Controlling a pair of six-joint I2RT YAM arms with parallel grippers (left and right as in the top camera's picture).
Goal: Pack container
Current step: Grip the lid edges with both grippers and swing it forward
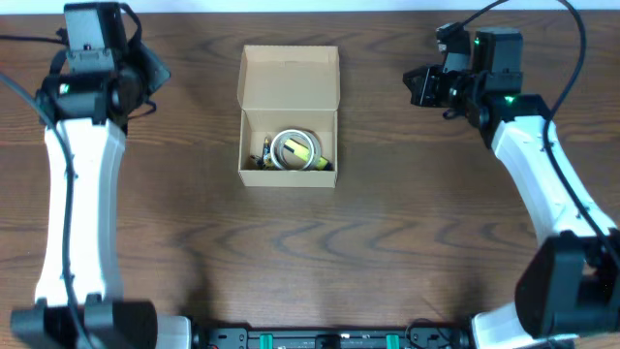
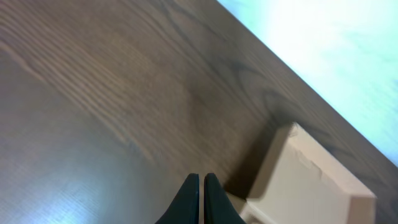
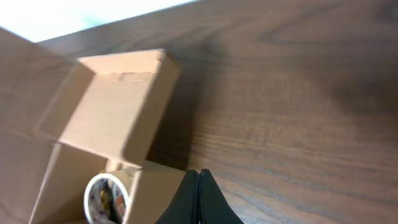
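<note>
A dark, wood-grained counter (image 1: 387, 242) fills the overhead view, and a pale, bright strip (image 1: 291, 5) runs past its far edge. What that strip is cannot be told.

The cardboard box (image 1: 289, 78) sits on the far middle of the counter, between the two arms. Its hinged lid is open and lies folded back. Inside, against the near wall, lies a whitish tape roll (image 1: 291, 150) with something yellow beside it; the other contents are too small to make out.

The left arm (image 1: 82, 194) reaches straight from the near edge to the far left corner, with its wrist well to the left of the box. In its wrist view, the left pincer (image 2: 200, 180) has its fingers drawn together to a hairline gap and grips nothing. It hangs over bare wood, with a corner of the box near it on the right.

The right arm (image 1: 542, 184) slants from the near right toward the far right, its head turned toward the box and well apart from it. The right pincer (image 3: 199, 177) is pressed closed and empty above bare wood, just beside the box's edge in its own view.
</note>
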